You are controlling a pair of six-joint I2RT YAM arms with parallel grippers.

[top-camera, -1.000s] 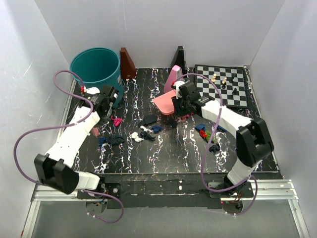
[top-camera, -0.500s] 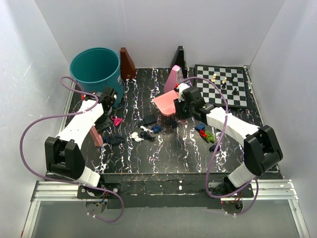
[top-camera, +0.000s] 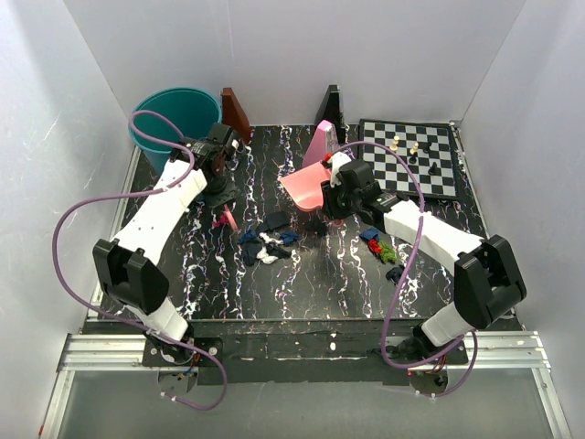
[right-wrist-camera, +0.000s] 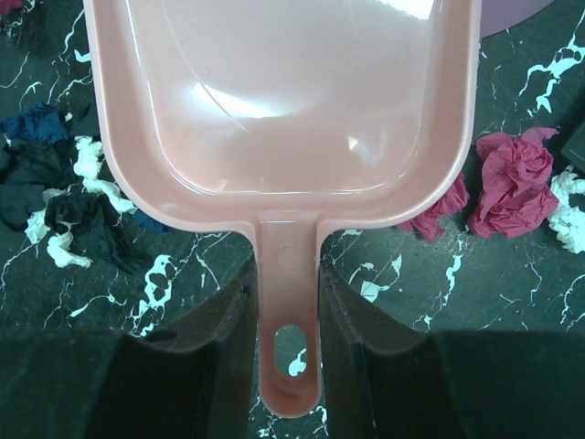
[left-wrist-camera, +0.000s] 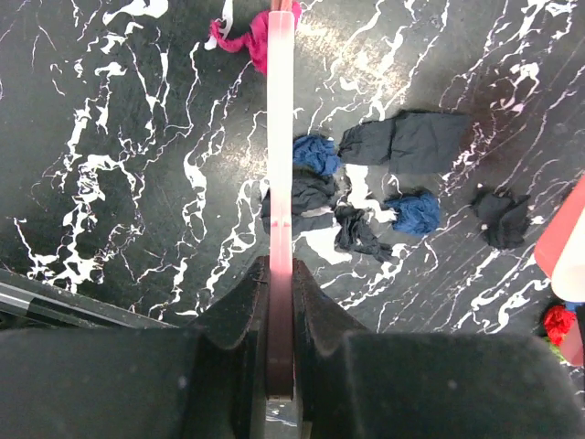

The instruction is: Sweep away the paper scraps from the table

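Left claw (left-wrist-camera: pixel 280 306) clamps one pink scraper (left-wrist-camera: pixel 281 137); right claw (right-wrist-camera: pixel 288 306) clamps one dustpan (right-wrist-camera: pixel 283 101); two magenta scraps (right-wrist-camera: pixel 516 183) beside.

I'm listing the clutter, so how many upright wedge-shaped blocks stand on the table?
3. A brown wedge beside the teal bucket at the back, a black wedge left of the chessboard, and a pink wedge just in front of the black one. More could be hidden.

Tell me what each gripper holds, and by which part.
The left gripper clamps a thin pink scraper at its near end; the right gripper clamps a pink dustpan by its handle.
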